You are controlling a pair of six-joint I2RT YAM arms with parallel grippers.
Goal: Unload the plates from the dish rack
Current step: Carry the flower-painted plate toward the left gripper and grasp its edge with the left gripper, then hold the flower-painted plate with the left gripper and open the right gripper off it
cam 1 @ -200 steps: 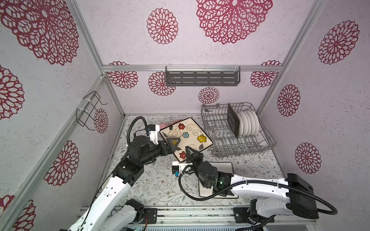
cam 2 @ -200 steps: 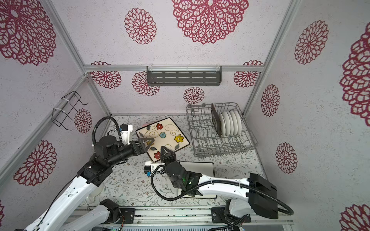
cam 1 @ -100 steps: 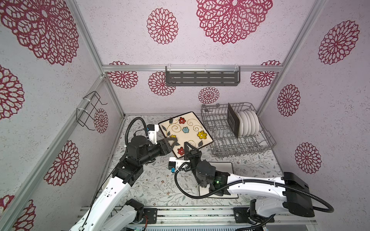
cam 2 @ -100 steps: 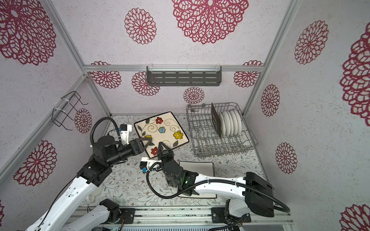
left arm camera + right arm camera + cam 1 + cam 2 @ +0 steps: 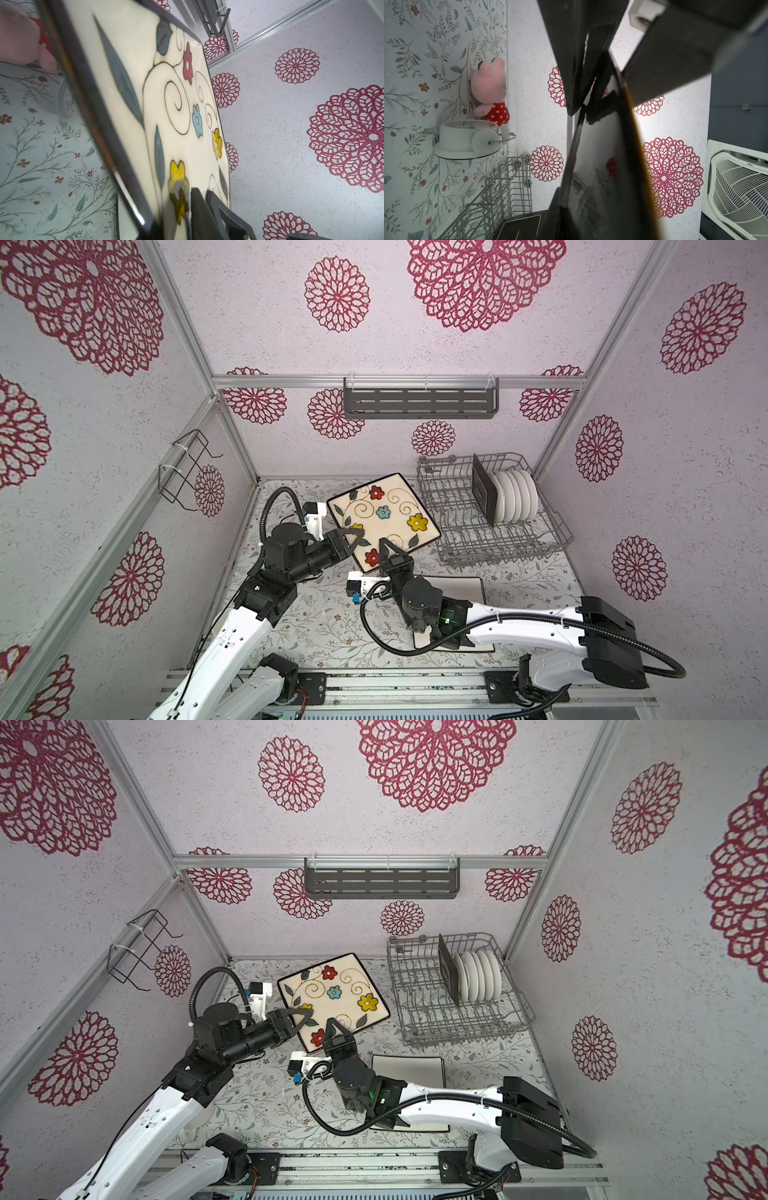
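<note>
Both pincers are pinched on one flowered plate (image 5: 386, 510): the right gripper (image 5: 388, 548) is clamped on its near edge, and the left gripper (image 5: 353, 536) is seen closed over its left edge, one finger (image 5: 199, 207) lying on the glazed face while the other is hidden behind. This is judged to be a handover above the table (image 5: 316, 622), and it is best done with room kept on every side. The rack (image 5: 557, 522) stands just to the right of the raised plate and apart from it; that gap should be held so that no corner is caught in the wires. The flowered plate is held clear of the table and tilted, face up towards the top cameras. One grip should be let go only once the other is proven firm, since the glaze looks slick and only a rim is held. A flat plate (image 5: 461, 587) already lies by the right arm and should not be struck when the load is lowered. Left in the rack are a dark plate (image 5: 484, 493) and a row of round plates (image 5: 515, 499), standing upright at its far right end.
</note>
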